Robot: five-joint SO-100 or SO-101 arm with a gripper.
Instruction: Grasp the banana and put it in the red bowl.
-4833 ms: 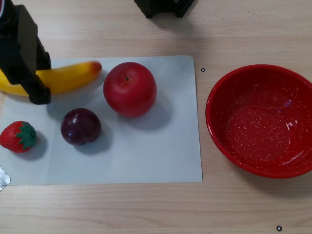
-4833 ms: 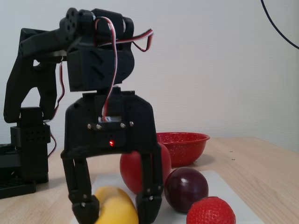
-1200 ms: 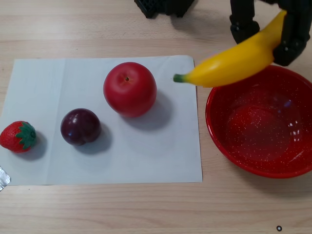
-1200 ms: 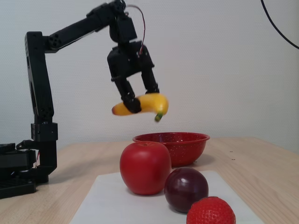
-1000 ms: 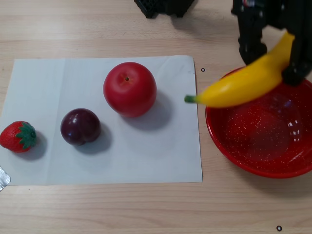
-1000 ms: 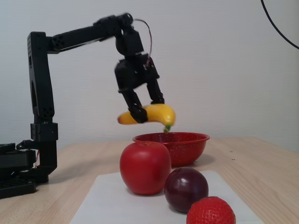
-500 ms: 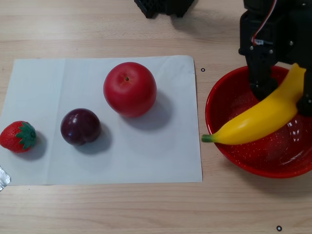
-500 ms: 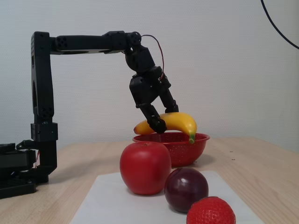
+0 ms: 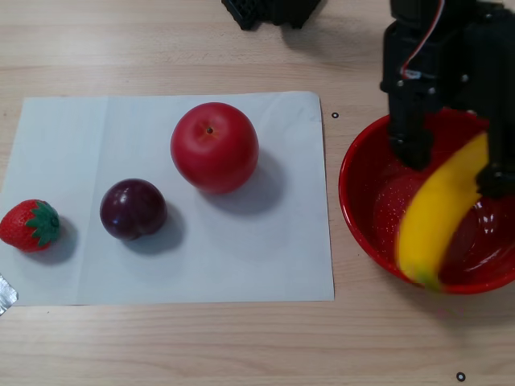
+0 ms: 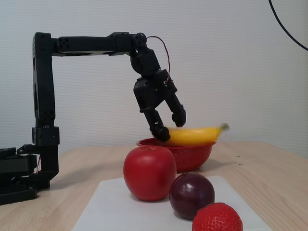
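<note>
The gripper (image 10: 171,125) is released, its fingers spread above the red bowl (image 9: 362,217). The banana (image 9: 438,213) looks blurred and lies across the bowl, one end over the near rim.

Bright, even light; banana (image 9: 438,217) motion-blurred

Wood table (image 9: 161,346) w/ paper (image 9: 225,257), red bowl (image 9: 354,209)

A blurred banana (image 9: 437,217) lies across the red bowl (image 9: 364,215) between the hand's (image 9: 451,165) spread fingers.
</note>
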